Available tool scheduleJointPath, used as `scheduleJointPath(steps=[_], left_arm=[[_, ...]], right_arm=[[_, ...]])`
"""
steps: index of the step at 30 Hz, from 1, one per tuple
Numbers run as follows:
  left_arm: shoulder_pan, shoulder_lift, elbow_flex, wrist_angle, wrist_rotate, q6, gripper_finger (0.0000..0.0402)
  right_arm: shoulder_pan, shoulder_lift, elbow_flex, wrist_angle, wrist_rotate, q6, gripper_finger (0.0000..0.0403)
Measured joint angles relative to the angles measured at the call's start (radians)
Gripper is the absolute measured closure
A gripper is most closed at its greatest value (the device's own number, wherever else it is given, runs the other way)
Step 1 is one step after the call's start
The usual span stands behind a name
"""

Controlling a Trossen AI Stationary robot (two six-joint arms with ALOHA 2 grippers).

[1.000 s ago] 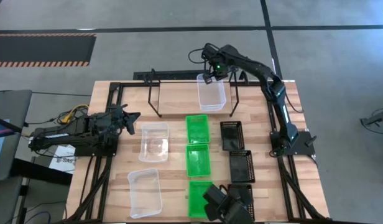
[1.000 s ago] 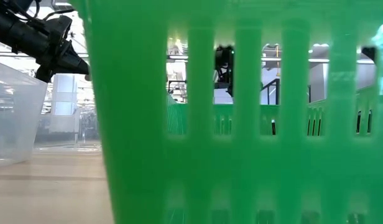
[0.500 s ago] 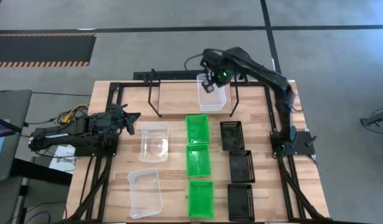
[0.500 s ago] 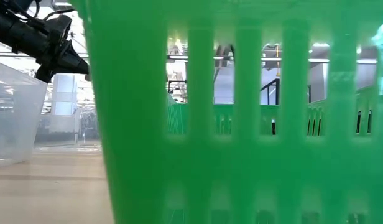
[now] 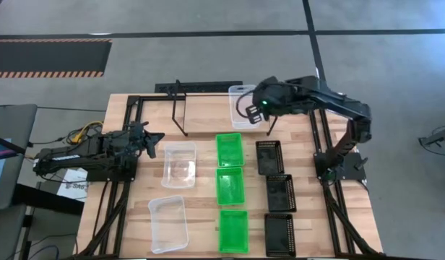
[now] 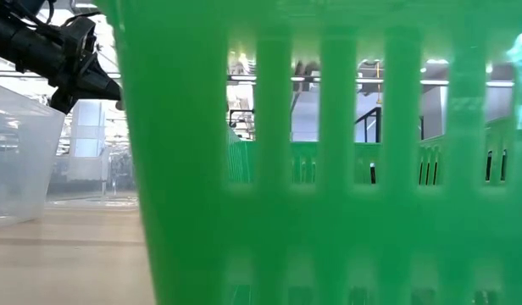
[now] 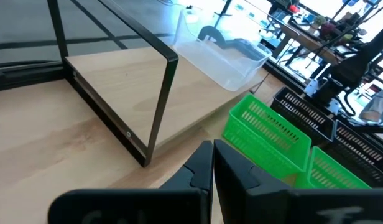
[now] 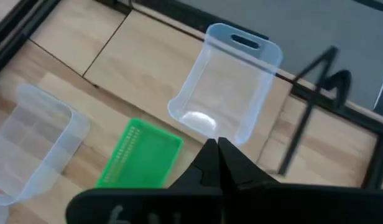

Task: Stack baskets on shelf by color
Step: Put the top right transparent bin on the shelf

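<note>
The shelf (image 5: 180, 108), a wooden board with thin black frames at its ends, stands at the table's far side. A clear basket (image 5: 242, 94) sits at its right end (image 8: 226, 87). Two more clear baskets (image 5: 179, 165), three green baskets (image 5: 231, 185) and three black mesh baskets (image 5: 280, 192) lie in rows on the table. My right gripper (image 5: 248, 110) hangs shut above the clear basket's near end, holding nothing (image 8: 216, 146). My left gripper (image 5: 154, 137) waits shut at the table's left (image 7: 213, 146).
A black tube frame (image 5: 128, 115) borders the table and carries both arm bases. In the low view the nearest green basket (image 6: 329, 169) fills most of the picture, with a clear basket (image 6: 15, 152) at its left. Bare wood lies between the shelf's legs at the far left.
My right gripper, shut throughout, has risen and drawn back from the far end of the clear basket at the shelf toward the table's right and near side, tipping less steeply. The clear basket has stayed in place.
</note>
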Motion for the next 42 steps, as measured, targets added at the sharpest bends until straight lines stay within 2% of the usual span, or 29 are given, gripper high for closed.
scheduleJointPath(steps=[3,7,11,17,25,34,42], left_arm=[[0.000,0.000,0.000,0.000,0.001,0.000,0.0402],[0.000,0.000,0.000,0.000,0.001,-0.001,0.0402],[0.000,0.000,0.000,0.000,0.000,-0.012,0.0401],[0.000,0.000,0.000,0.000,0.000,-0.014,0.0401],[0.000,0.000,0.000,-0.001,-0.023,-0.013,0.0401],[0.000,0.000,0.000,-0.001,-0.025,-0.015,0.0401],[0.000,0.000,0.000,-0.001,-0.025,-0.016,0.0402]], right_arm=[[-0.068,0.052,-0.001,0.086,-0.078,-0.117,0.0403],[-0.169,0.153,-0.001,0.243,-0.248,-0.300,0.0403],[-0.261,0.246,-0.001,0.340,-0.400,-0.410,0.0403],[-0.360,0.339,-0.001,0.339,-0.493,-0.472,0.0403],[-0.412,0.361,0.001,0.331,-0.502,-0.501,0.0403],[-0.439,0.384,-0.001,0.234,-0.353,-0.478,0.0403],[-0.431,0.479,-0.004,0.201,-0.362,-0.485,0.0403]])
